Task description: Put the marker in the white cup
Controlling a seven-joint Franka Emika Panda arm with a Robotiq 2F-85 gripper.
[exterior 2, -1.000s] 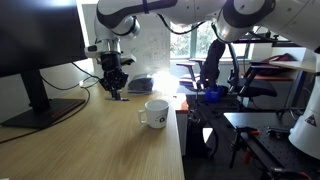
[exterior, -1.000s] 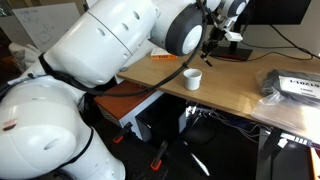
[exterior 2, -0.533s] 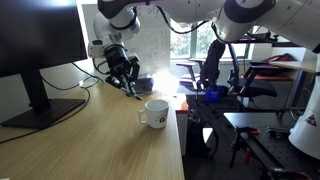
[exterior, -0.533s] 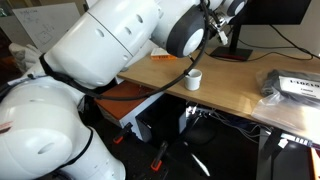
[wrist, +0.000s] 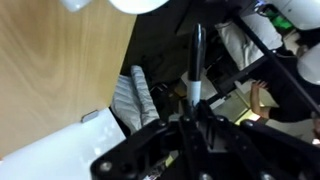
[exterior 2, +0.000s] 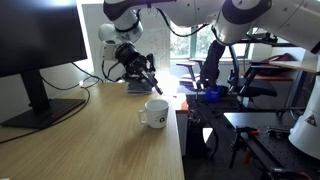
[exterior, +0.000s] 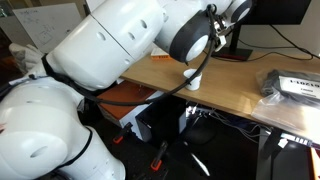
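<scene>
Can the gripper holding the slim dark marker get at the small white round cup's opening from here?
Probably yes. The gripper, shut on the slim dark marker, hangs just above the small white cup; nothing covers its open top.

The arm [exterior 2: 185,12] reaches in from the right along the top of an exterior view and bends down at the white wrist [exterior 2: 118,33] on the far side; in an exterior view its bulky white links [exterior: 110,45] fill the near left; the dark gripper [exterior 2: 143,72] hangs tilted, slanting down to the right; in the wrist view its jaws are clamped on the marker [wrist: 196,60], which juts beyond them.
</scene>
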